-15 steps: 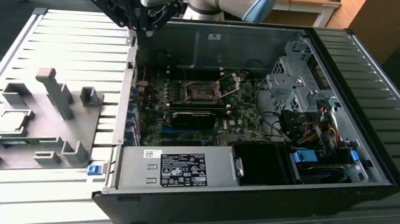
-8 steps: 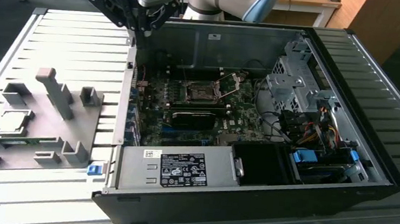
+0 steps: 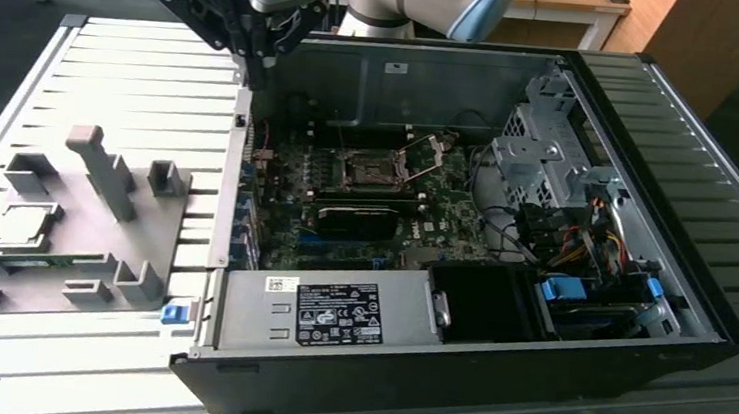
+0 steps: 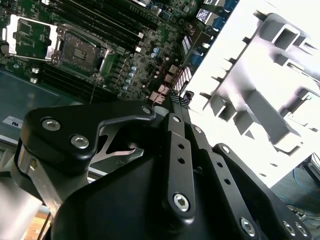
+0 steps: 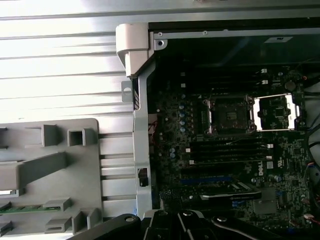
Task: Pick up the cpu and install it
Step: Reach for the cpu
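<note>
One cpu [image 3: 22, 226] sat flat in its pocket on the grey holder plate [image 3: 79, 237], out at the exterior view's left. It was well apart from the gripper [image 3: 258, 57], which hung over the far left corner of the open pc case [image 3: 462, 376]. Fingers looked pinched together with nothing in them, so the pick itself looked not yet started. Doing it well would probably mean opening wide, coming straight down and squeezing the chip by its edges, level, so it wouldn't tilt. The exterior view had the chip; the first wrist view instead looked straight down on the bare socket [image 5: 227, 115], its retention frame [image 5: 276, 112] flipped open, plus a green memory stick [image 5: 20, 207].
</note>
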